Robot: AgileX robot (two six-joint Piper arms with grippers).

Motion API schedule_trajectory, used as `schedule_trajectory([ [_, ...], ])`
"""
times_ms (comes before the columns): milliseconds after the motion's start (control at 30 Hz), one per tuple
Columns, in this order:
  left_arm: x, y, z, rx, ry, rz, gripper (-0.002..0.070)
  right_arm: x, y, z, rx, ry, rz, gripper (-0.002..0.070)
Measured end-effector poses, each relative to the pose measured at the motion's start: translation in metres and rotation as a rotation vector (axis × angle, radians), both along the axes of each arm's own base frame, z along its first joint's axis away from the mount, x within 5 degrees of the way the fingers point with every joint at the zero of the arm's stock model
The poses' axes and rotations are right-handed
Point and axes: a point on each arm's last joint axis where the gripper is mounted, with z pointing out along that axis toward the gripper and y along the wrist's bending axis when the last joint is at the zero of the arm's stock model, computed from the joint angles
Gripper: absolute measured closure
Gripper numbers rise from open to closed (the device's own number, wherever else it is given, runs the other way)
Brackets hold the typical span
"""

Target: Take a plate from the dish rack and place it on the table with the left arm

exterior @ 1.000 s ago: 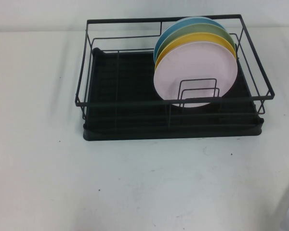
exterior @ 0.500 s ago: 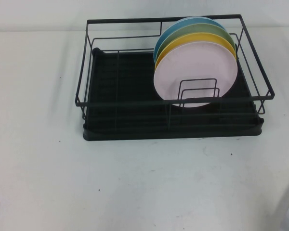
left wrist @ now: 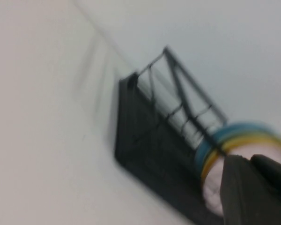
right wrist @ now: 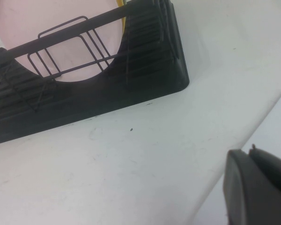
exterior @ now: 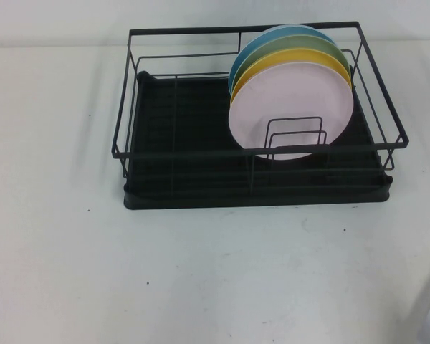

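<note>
While the plate [exterior: 290, 115] stands in the dish rack [exterior: 201, 179] — left gripper [left wrist: 255, 187] closed, empty, well apart; right gripper [right wrist: 255, 187] indeterminate.

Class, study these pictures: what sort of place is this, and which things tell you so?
Probably a test bench staged as a kitchen drying spot: a black dish rack holding a pink plate and other coloured plates stands on a bare white table, with the left gripper and right gripper hovering nearby.

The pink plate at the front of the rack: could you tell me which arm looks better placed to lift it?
Probably neither clearly. The pink plate stands in the dish rack's right half. The left pincer, shut, faces it from the near-left corner; the right pincer sits low off the table edge.
</note>
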Motion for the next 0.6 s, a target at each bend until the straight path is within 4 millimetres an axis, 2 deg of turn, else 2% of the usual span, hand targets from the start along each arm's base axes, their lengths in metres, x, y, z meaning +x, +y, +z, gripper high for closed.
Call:
schedule_trajectory([
  [100,-0.002,-0.007,0.005,0.155,0.094,-0.091,0.0678,0.000,0.000,0.000,0.000,0.000,0.000,0.0694],
  [200,0.000,-0.012,0.037,0.374,0.171,-0.195,0.0678,0.000,0.000,0.000,0.000,0.000,0.000,0.0694],
  [267,0.007,-0.016,0.066,0.530,0.204,-0.275,0.0678,0.000,0.000,0.000,0.000,0.000,0.000,0.0694],
  [367,0.024,-0.022,0.109,0.726,0.248,-0.415,0.0678,0.000,0.000,0.000,0.000,0.000,0.000,0.0694],
  [467,0.045,-0.030,0.141,0.869,0.278,-0.568,0.0678,0.000,0.000,0.000,0.000,0.000,0.000,0.0694],
  [600,0.079,-0.042,0.169,0.978,0.216,-0.752,0.0678,0.000,0.000,0.000,0.000,0.000,0.000,0.0694],
])
